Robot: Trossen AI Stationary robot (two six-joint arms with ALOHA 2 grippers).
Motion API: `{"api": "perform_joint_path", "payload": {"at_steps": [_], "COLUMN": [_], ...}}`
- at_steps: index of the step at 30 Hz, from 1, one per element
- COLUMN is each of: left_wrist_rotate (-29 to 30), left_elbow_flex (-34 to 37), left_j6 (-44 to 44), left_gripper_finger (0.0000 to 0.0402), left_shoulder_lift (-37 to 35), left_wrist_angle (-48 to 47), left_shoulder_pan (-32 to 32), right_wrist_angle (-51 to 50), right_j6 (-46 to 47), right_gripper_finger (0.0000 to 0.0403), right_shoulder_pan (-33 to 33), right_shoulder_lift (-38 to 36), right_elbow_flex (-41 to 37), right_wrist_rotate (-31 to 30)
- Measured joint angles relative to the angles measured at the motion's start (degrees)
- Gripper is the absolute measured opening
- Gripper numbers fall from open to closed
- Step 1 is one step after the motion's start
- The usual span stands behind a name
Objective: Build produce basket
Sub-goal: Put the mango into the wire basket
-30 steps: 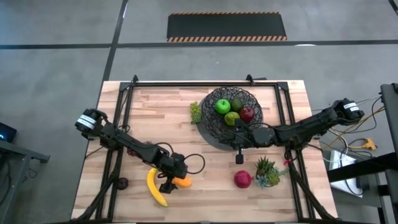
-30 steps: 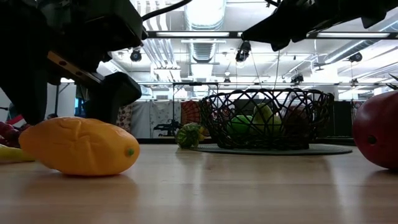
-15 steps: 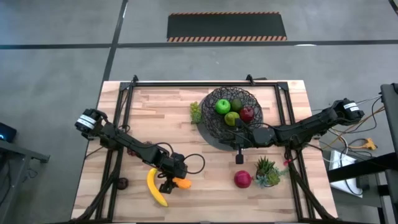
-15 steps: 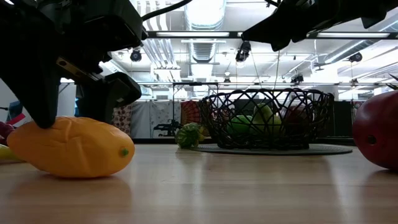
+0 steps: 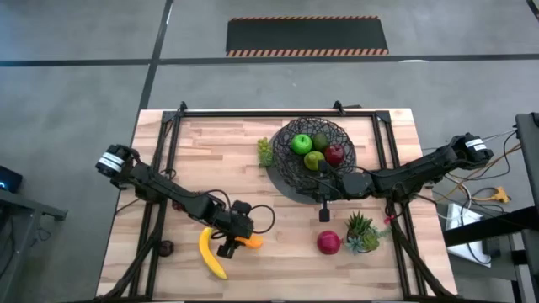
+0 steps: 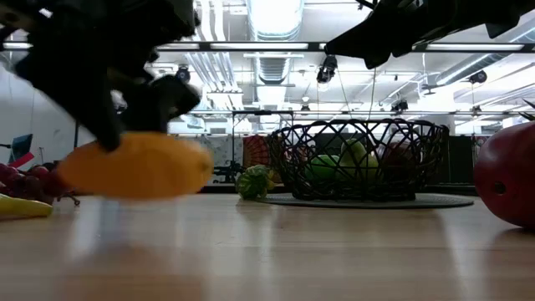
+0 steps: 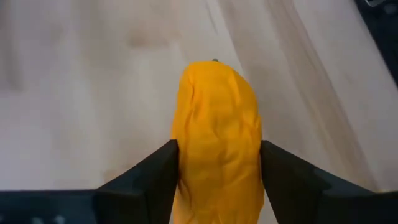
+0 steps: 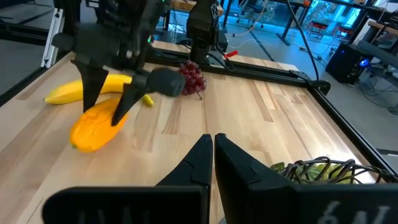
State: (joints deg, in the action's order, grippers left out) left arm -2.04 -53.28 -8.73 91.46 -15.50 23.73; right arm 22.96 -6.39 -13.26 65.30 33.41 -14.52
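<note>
While its dark fingers pinch a bumpy orange toy fruit (image 7: 217, 137) just above the wooden table (image 5: 278, 252), the left gripper (image 5: 233, 237) reaches low beside the yellow banana (image 5: 210, 252). The right gripper (image 5: 323, 210), fingers pressed together, hangs by the round black wire basket (image 5: 290, 172).

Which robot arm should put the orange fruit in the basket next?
The right, after the left hands it the fruit. The left gripper is clamped on the orange fruit, lifted off the table. The right gripper is shut and empty beside the basket.

The left gripper (image 5: 233, 244) now closes its fingers (image 7: 155, 174) against both sides of the orange piece (image 6: 134, 165), where before they stood wider around it. The piece, earlier resting on the table (image 6: 334, 251), now hangs clear above it.
</note>
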Motion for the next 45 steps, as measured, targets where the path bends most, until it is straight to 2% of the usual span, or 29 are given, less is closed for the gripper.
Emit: {"api": "perform_joint_path", "payload": {"at_steps": [6,10,16,22,25,30,35,45], "left_wrist_rotate": [11.6,17.1,20.4,20.6,20.6,20.8,21.1,23.5], "left_elbow_flex": [0.1,1.2,6.9,14.0,17.8,22.4,24.6,25.2], "left_j6": [5.3,11.6,21.7,28.4,28.8,28.6,28.6,28.6], "left_gripper_finger": [0.0188,0.0188,0.0187,0.0187,0.0187,0.0187,0.0187,0.0187], "left_shoulder_lift": [-4.7,-7.4,-10.1,-9.8,-9.8,-9.8,-9.8,-9.8], "left_wrist_angle": [0.8,7.8,27.8,50.8,59.9,69.7,73.4,74.0], "left_shoulder_pan": [0.0,0.0,-0.7,-2.4,-3.3,-3.9,-3.9,-4.7], "right_wrist_angle": [1.4,6.8,21.3,33.4,36.7,37.4,36.5,35.8], "right_j6": [0.0,-1.0,-2.9,-6.6,-8.0,-7.8,-7.7,-6.4], "right_gripper_finger": [0.0009,0.0009,0.0009,0.0009,0.0009,0.0013,0.0059,0.0224], "right_shoulder_pan": [-0.1,-0.1,-0.4,-0.8,-0.7,-0.7,-0.7,-0.7], "right_shoulder_lift": [0.0,0.1,3.0,9.1,12.1,14.8,14.6,11.1], "right_elbow_flex": [0.0,-1.1,-4.4,-5.5,-4.4,-1.3,1.0,1.1], "right_wrist_rotate": [0.2,2.9,4.5,4.5,4.5,4.0,4.0,5.6]}}
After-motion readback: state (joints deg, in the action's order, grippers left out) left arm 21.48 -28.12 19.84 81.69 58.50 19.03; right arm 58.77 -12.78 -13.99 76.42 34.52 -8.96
